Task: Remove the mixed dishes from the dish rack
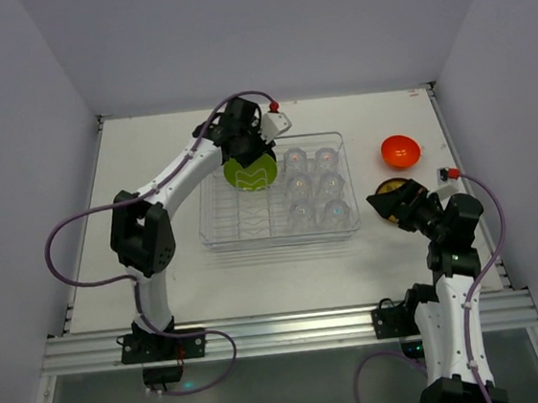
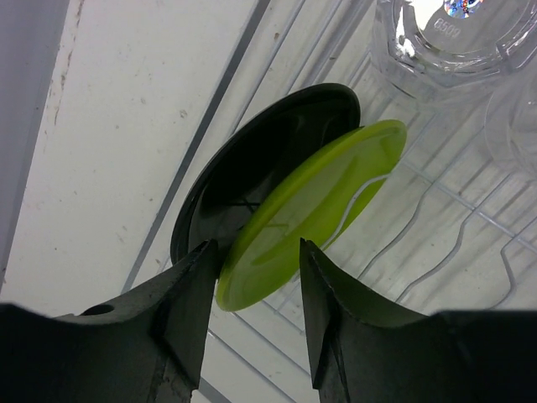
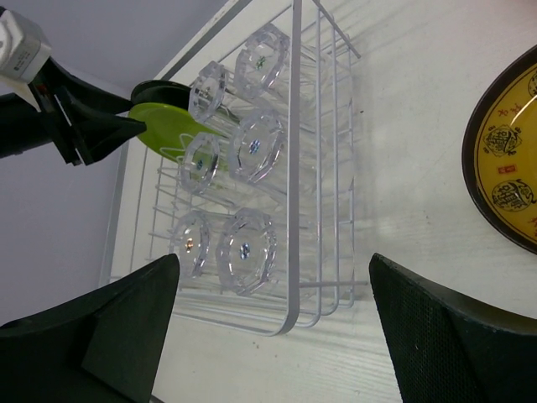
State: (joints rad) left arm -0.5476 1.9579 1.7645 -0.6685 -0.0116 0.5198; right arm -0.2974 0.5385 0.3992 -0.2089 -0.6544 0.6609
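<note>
Dish rack [image 1: 243, 231]: white wire frame with open sides; sat on the white table [image 1: 149, 156], middle of the top view, a little left of centre.
Rack contents, left part: one lime-green plate and one black plate, stood on edge in the ribbed slots at the far-left corner.
Rack contents, right part: six clear cups, in two columns of three on the gridded base.
Left gripper [image 1: 247, 158]: reached down over the rack's far-left corner; its two fingers [image 2: 189, 294] straddled the green plate's rim, one close on each side. Whether they pressed on it or merely stood beside it could not be told.
Lime-green plate [image 2: 323, 197]: tilted between those fingers, a separate black plate showing behind the green face, lower rim down among the rack wires.
Clear cups [image 1: 295, 160]: all inside the rack, just right of the plates, touching neither gripper.
Amber-yellow plate [image 3: 503, 159]: out of the rack, flat and face up on the table to its right; dark rim, patterned face; partly covered by the right gripper in the top view.
Orange bowl [image 1: 400, 151]: out of the rack, on the table beyond the amber-yellow plate, apart from the rack.
Right gripper [image 1: 396, 203]: hung over the near edge of the amber-yellow plate, fingers [image 3: 126, 327] spread wide, nothing between them.
Count: one rack, three plates, six cups, one bowl; eight pieces in the rack, two on the table.
</note>
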